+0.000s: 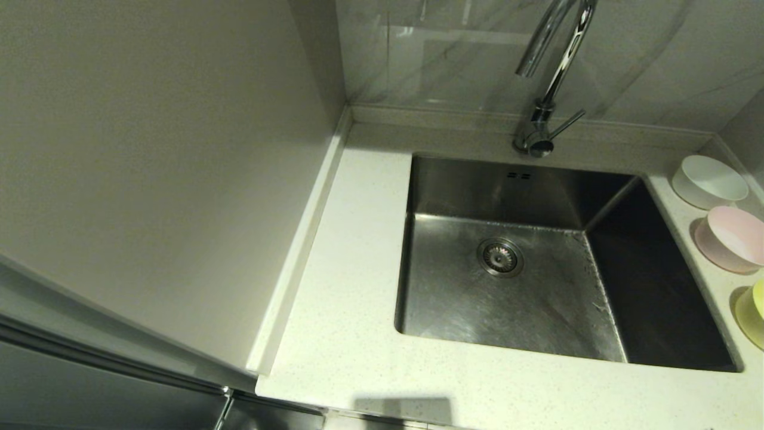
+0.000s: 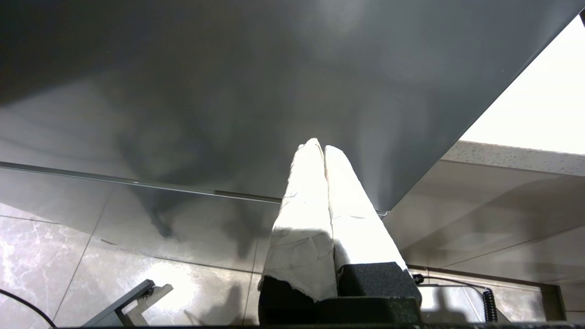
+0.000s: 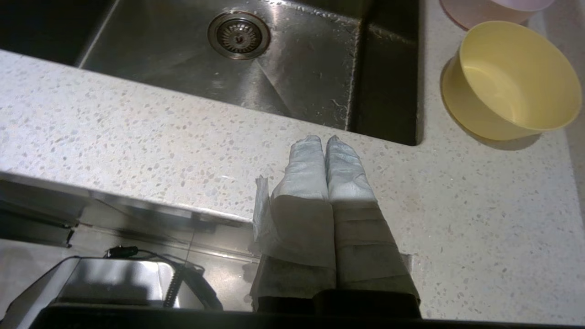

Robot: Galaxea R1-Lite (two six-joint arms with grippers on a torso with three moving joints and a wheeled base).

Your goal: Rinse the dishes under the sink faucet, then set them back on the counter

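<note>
Head view: sink point(image 1: 525, 280) empty, 3 bowls lined up on the surface point(image 1: 346, 310) to its right

White bowl point(image 1: 710, 179), pink bowl point(image 1: 731, 237) and yellow-green bowl point(image 3: 509, 80) all hold nothing; faucet point(image 1: 552, 71) dry. Both the right pincer point(image 3: 325, 141) and left pincer point(image 2: 318, 147) are pressed together; a thin-rim pinch may slip

Three small round matte bowls stand upright in a row on the off-white speckled stone counter point(image 1: 340, 286), on the strip right of the sink. White bowl point(image 1: 709, 181) farthest; pale pink bowl point(image 1: 731, 237) just nearer; yellow-green bowl point(image 1: 753, 312) nearest, partly cut by the frame edge. All three appear empty.

Rectangular brushed stainless-steel sink point(image 1: 537, 286): basin holds no dishes; round strainer drain on the floor, two small overflow slots on the far wall.

Tall chrome gooseneck faucet point(image 1: 546, 89) on the far rim, thin lever angled right. No water visible running.
</note>
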